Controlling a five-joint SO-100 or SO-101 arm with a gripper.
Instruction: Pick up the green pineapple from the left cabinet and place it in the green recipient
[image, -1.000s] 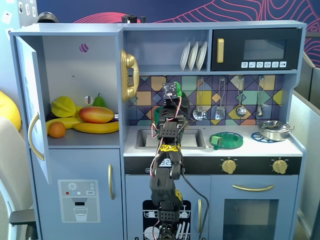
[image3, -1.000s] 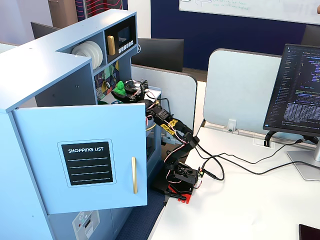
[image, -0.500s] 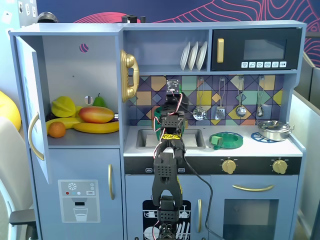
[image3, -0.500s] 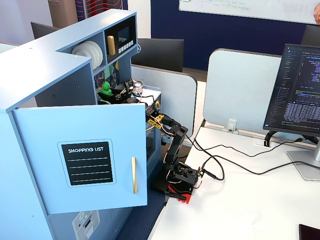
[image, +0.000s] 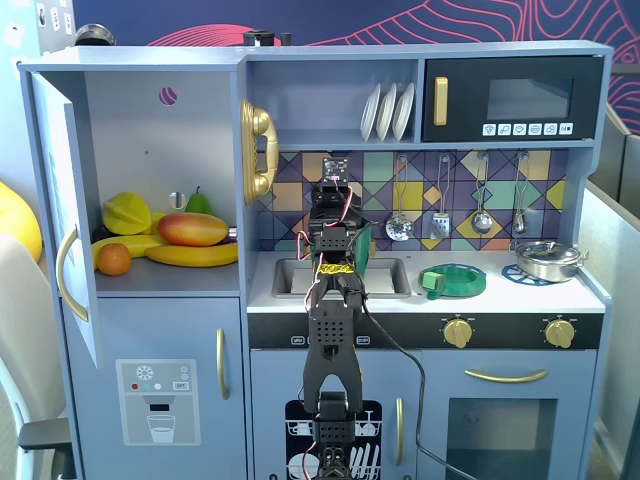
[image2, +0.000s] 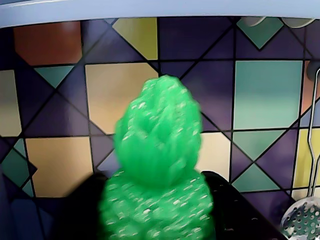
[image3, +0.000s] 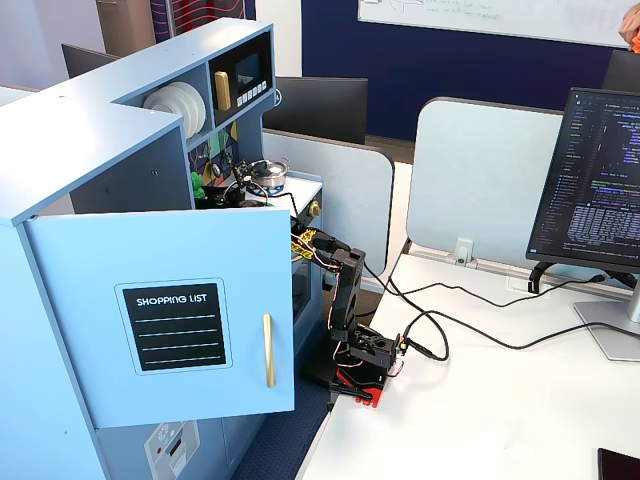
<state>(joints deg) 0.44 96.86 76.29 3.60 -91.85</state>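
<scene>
A: Starting with the biggest thing, we have the left cabinet (image: 150, 180) standing open, door swung out, with other fruit on its shelf but no bumpy green one that we can see.

B: Right, because the green pineapple (image2: 157, 170) is with us. In the wrist view it fills the centre, crown up, dark jaws pressed to both sides of its body, so we judge them closed on it, in front of the tiled backsplash (image2: 260, 95).

A: And the green recipient (image: 362, 245)?

B: In a fixed view we only see a dark-green sliver behind the arm (image: 333, 300), above the sink (image: 385, 275). Its mouth is hidden.

A: So the risk is ours: releasing off-centre could make the pineapple clip the rim and roll onto the surface (image: 520, 295), or tip the pot
</scene>
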